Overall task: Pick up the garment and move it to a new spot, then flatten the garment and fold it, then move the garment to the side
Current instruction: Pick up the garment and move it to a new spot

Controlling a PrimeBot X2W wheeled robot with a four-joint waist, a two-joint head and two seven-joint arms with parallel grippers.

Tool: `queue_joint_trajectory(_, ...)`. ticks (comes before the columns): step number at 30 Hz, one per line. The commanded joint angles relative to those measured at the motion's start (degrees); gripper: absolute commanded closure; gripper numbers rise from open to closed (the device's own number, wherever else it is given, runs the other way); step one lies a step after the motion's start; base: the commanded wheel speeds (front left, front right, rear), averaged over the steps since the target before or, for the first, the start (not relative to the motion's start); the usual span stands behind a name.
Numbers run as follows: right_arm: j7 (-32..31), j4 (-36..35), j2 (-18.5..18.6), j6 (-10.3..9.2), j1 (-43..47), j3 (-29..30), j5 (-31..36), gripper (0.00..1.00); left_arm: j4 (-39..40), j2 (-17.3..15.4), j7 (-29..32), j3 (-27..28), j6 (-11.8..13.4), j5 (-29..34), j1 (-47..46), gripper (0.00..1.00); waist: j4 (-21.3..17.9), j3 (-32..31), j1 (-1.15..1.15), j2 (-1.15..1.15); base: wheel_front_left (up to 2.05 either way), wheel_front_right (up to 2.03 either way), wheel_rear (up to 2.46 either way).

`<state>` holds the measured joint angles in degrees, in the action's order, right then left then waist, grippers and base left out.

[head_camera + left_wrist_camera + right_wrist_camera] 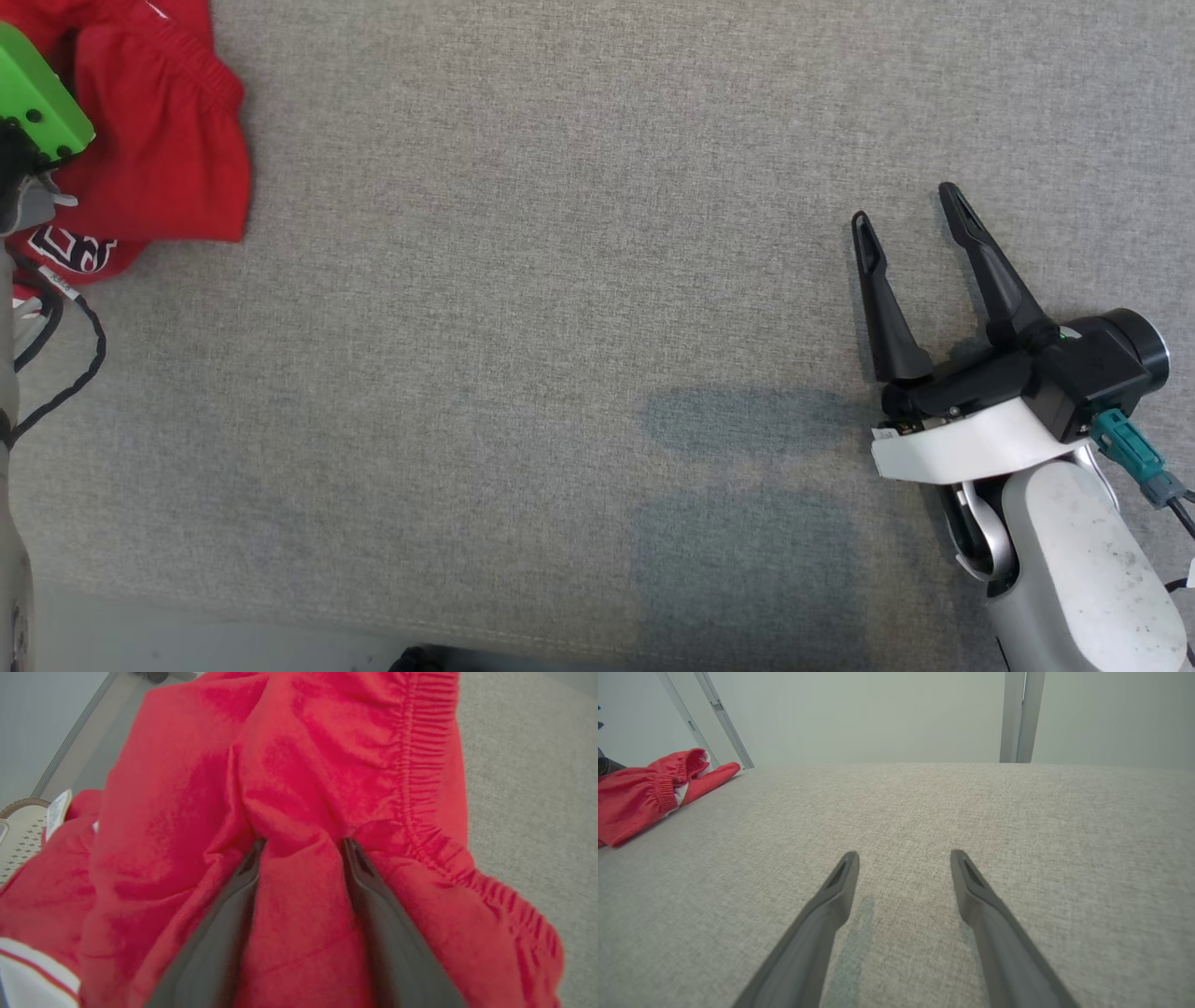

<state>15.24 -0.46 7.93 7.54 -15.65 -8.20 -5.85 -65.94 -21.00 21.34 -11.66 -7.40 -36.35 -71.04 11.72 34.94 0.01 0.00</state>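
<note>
The garment (159, 140) is lying in a soft red heap at the far left of the grey table (560, 280), near its edge. Its cloth is looking smooth, with a crinkly stretchy band (416, 765) running down one side. The left gripper (302, 847) is pressing into it with its fingers standing wide, and a bump of red cloth is poking up between them. The right gripper (906, 205) is sitting well apart from the garment over rough woven cloth, fingers spreading wide too, with lots of bare room lying between them
</note>
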Motion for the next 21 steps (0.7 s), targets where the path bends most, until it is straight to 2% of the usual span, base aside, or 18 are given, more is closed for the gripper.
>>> queue_joint_trajectory(1,-0.11,1.23,0.40,-0.10,-0.24,0.24,0.03,0.00,0.03,0.06,-0.10,-0.61,-0.14,-0.94,0.20,1.00,-0.03,0.12,-0.01,0.00,0.00,0.00,0.00)
queue_joint_trajectory(6,-0.10,1.34,0.01,-0.09,-0.73,-0.07,-0.09,0.00,5.87,1.22,-1.31,-3.02,-0.15,-5.50,2.25,1.00,0.16,-0.29,-0.01,0.00,0.00,0.00,0.00)
queue_joint_trajectory(15,-0.09,1.89,-1.11,-0.08,-0.70,-1.52,-0.73,0.00,17.61,-3.49,-12.53,-8.34,-0.15,-12.42,6.23,1.00,0.21,-3.76,-0.01,0.00,0.00,0.00,0.00)
queue_joint_trajectory(21,-0.09,2.94,-2.64,-0.08,0.51,-3.00,-1.76,0.00,20.28,-5.89,-21.00,-11.47,-0.15,-11.44,7.39,1.00,-1.24,-8.54,-0.01,0.00,0.00,0.00,0.00)
